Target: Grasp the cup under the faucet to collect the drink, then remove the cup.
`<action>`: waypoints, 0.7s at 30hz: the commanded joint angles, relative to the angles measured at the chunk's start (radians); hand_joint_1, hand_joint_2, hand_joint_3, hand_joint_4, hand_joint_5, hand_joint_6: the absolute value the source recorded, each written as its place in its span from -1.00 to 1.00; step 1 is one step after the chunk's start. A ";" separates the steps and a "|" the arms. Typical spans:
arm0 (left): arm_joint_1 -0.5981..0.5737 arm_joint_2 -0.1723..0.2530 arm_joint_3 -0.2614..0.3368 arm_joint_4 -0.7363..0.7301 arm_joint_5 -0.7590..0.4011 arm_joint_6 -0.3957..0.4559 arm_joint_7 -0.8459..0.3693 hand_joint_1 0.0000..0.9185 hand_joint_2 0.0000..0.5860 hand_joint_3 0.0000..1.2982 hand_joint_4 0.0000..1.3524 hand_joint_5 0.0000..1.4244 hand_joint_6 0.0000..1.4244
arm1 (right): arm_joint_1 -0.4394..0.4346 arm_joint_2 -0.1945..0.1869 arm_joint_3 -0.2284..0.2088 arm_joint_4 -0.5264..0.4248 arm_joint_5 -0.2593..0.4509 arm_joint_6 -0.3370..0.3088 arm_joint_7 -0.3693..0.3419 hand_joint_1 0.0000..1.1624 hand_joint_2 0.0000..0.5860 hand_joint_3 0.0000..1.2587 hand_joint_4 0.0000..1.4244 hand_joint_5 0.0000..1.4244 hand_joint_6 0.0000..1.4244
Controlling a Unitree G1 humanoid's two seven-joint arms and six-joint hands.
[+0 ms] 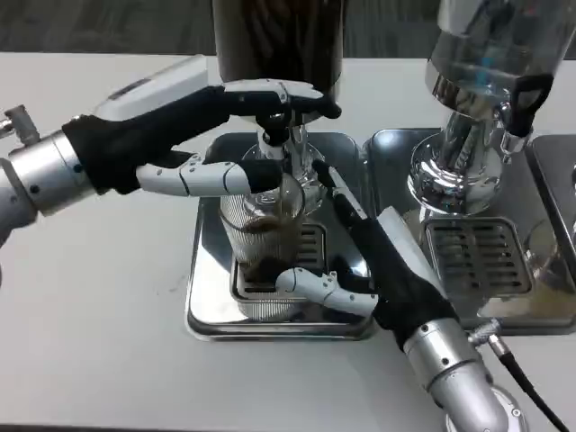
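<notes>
Two hands: both are working at the dark dispenser (pixel 277 36), one at the tap and one at the cup.
Cup: the clear ribbed cup (pixel 263 256) stands on the grate of the steel drip tray (pixel 205 297), directly under the faucet (pixel 286 153); dark drink covers the lower part, and the upper part looks not yet filled.
Right hand: the right hand (pixel 360 270) stands open at the cup's right side, thumb across the front near the base, the other fingers going up to the right of the cup. It does not seem to hold the cup yet.
Left hand: the left hand (pixel 211 135) has its upper fingers lying over the tap lever and a lower finger across the cup's rim; I judge it presses the lever, nothing is carried in it.
Risk, overflow: if the lever stays pressed too long, the drink could pass the rim and run over the right hand.
Risk, tipping: the hand is low, so lifting a full cup could tilt it and spill.
Risk, collision: pulling the cup out before the left finger leaves the rim could knock it.
Neighbour: a second dispenser (pixel 477 108) stands just beside, to the right.
</notes>
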 commanded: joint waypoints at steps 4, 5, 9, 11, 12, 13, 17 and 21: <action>0.014 0.018 0.016 0.028 0.001 0.017 0.030 -1.00 -0.44 -0.64 -0.76 -0.74 -0.82 | -0.008 0.004 -0.012 0.007 0.010 -0.030 -0.010 -0.15 -0.59 -1.00 -1.00 -1.00 -0.98; 0.012 0.020 0.023 0.037 0.001 0.021 0.040 -1.00 -0.44 -0.65 -0.76 -0.74 -0.81 | -0.008 0.005 -0.012 0.009 0.010 -0.031 -0.011 -0.14 -0.58 -1.00 -1.00 -1.00 -0.98; 0.005 0.025 0.043 0.066 -0.001 0.026 0.064 -1.00 -0.44 -0.65 -0.76 -0.74 -0.81 | -0.009 0.005 -0.015 0.011 0.012 -0.037 -0.010 -0.12 -0.51 -1.00 -1.00 -1.00 -0.98; 0.001 0.026 0.052 0.078 -0.002 0.026 0.070 -1.00 -0.44 -0.66 -0.76 -0.74 -0.81 | -0.008 0.005 -0.017 0.011 0.014 -0.042 -0.009 -0.12 -0.50 -1.00 -1.00 -1.00 -0.98; -0.001 0.026 0.057 0.085 -0.002 0.026 0.071 -1.00 -0.44 -0.66 -0.76 -0.74 -0.81 | -0.008 0.005 -0.017 0.011 0.015 -0.043 -0.008 -0.12 -0.50 -1.00 -1.00 -1.00 -0.98; -0.003 0.027 0.060 0.092 -0.001 0.024 0.074 -1.00 -0.44 -0.66 -0.76 -0.74 -0.81 | -0.008 0.005 -0.017 0.012 0.014 -0.044 -0.008 -0.12 -0.50 -1.00 -1.00 -1.00 -0.98; -0.010 0.027 0.069 0.113 -0.004 0.021 0.077 -1.00 -0.45 -0.66 -0.76 -0.74 -0.81 | -0.010 0.007 -0.016 0.004 0.014 -0.037 -0.005 -0.12 -0.49 -1.00 -1.00 -1.00 -0.98; -0.016 0.023 0.079 0.137 -0.014 0.023 0.076 -1.00 -0.45 -0.66 -0.77 -0.75 -0.81 | -0.009 0.010 -0.015 -0.006 0.013 -0.030 -0.006 -0.11 -0.47 -1.00 -1.00 -1.00 -0.98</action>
